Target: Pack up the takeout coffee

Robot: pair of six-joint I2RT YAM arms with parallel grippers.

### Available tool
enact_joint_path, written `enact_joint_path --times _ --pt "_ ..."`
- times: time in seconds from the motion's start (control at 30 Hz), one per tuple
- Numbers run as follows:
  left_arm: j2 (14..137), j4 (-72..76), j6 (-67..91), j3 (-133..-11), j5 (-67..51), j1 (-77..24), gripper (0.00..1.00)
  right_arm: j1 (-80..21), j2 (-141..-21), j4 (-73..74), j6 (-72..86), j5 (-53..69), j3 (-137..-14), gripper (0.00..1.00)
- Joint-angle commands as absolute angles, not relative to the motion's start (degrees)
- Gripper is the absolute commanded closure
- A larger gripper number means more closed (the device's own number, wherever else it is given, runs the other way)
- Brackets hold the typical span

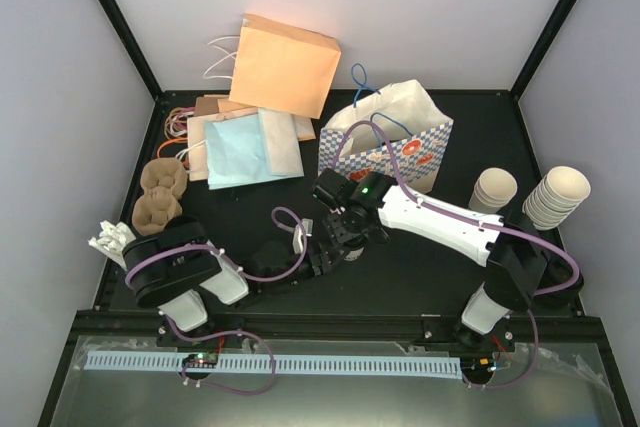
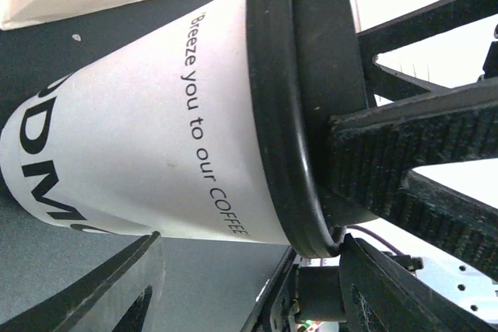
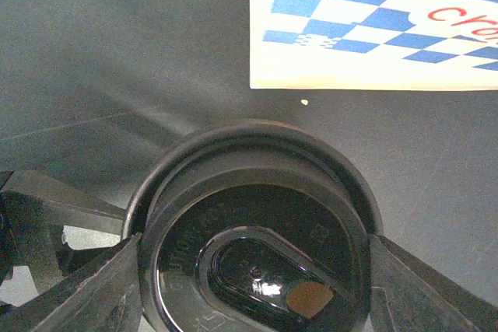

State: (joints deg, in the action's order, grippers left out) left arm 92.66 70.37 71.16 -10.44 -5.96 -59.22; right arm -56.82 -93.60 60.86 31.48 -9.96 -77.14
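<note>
The takeout coffee (image 2: 156, 122) is a white paper cup with a black lid (image 2: 303, 106) and the print "Breeze you to our COFFEE". It fills the left wrist view, lying sideways in that view. My right gripper (image 3: 257, 254) is shut on the lid (image 3: 257, 215), one finger on each side of its rim. My left gripper (image 2: 250, 245) is open, its fingers spread below the cup's side. In the top view both grippers meet at the table's middle, the right gripper (image 1: 346, 227) above the left gripper (image 1: 322, 253), and the cup is hidden under them.
A blue-checked paper bag (image 1: 392, 147) stands open just behind the grippers and shows in the right wrist view (image 3: 373, 21). Two stacks of cups (image 1: 493, 190) (image 1: 556, 195) stand at the right. Flat paper bags (image 1: 250, 142) and brown pulp carriers (image 1: 160, 197) lie at the left.
</note>
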Motion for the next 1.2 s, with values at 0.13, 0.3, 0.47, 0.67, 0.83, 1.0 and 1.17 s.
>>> enact_joint_path --times 0.13,0.3,0.47,0.67,0.83,1.0,1.17 --pt "90.44 57.66 78.66 -10.87 -3.57 -58.97 0.41 -56.86 -94.55 60.78 31.09 -9.04 -76.40 0.31" --pt "88.70 46.86 79.59 -12.41 -3.15 -59.06 0.46 -56.87 -94.85 60.51 30.88 -8.93 -76.14 0.31" --pt "94.37 51.56 82.12 -11.63 -4.46 -59.07 0.50 -56.86 -94.86 60.12 30.85 -8.84 -75.63 0.31" --pt "88.13 44.62 78.58 -11.94 -1.84 -59.14 0.54 -56.87 -94.53 60.05 30.16 -9.03 -74.89 0.31" --pt "75.59 29.80 69.87 -15.34 -0.74 -59.15 0.51 -56.85 -94.62 61.85 27.01 -12.02 -75.49 0.32" --pt "64.70 15.58 66.46 -15.21 2.67 -59.12 0.47 -56.65 -94.53 62.74 23.81 -14.41 -74.92 0.32" --pt "54.37 8.47 60.75 -14.64 4.97 -54.86 0.43 -56.65 -91.93 59.11 18.87 -9.09 -72.60 0.32"
